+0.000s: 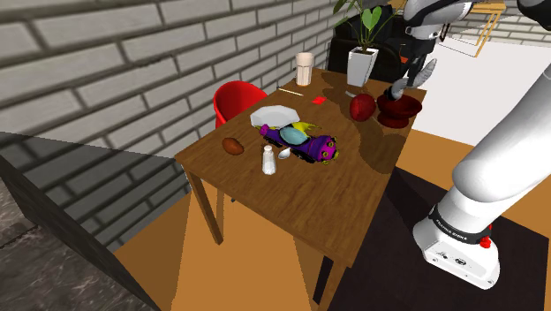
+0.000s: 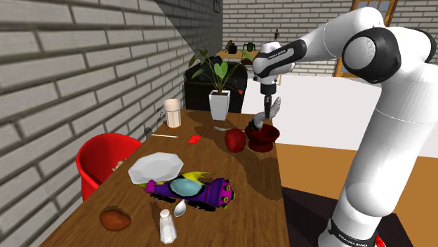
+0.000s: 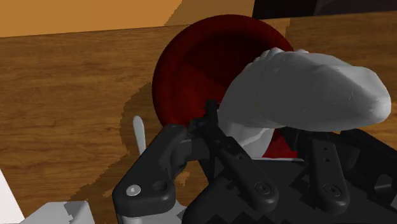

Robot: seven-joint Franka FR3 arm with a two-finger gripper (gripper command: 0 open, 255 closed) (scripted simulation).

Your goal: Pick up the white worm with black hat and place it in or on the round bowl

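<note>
Right now my claw (image 2: 265,116) is clamped on the worm (image 3: 305,89) — both black fingers press its body, and it hangs clear of the table. The worm is pale grey-white, smooth, a fat tube with a rounded blunt end. Its long axis slants: in the shoulder view it runs from upper right down to lower left, lower end aimed at the bowl. In the wrist view it lies across my fingers, blunt end jutting well past one of them. Which end carries the hat, cannot tell.

Directly below sits the round bowl (image 3: 197,70) — dark red, glossy, on a short foot. The worm's lower end is close to the rim; touching or not, cannot tell. The bowl stands on a brown wood-grain table (image 3: 70,114). Just beside the bowl is a dark red round fruit (image 2: 234,140). Further back is a white square pot (image 2: 220,105) with a green leafy plant.
</note>
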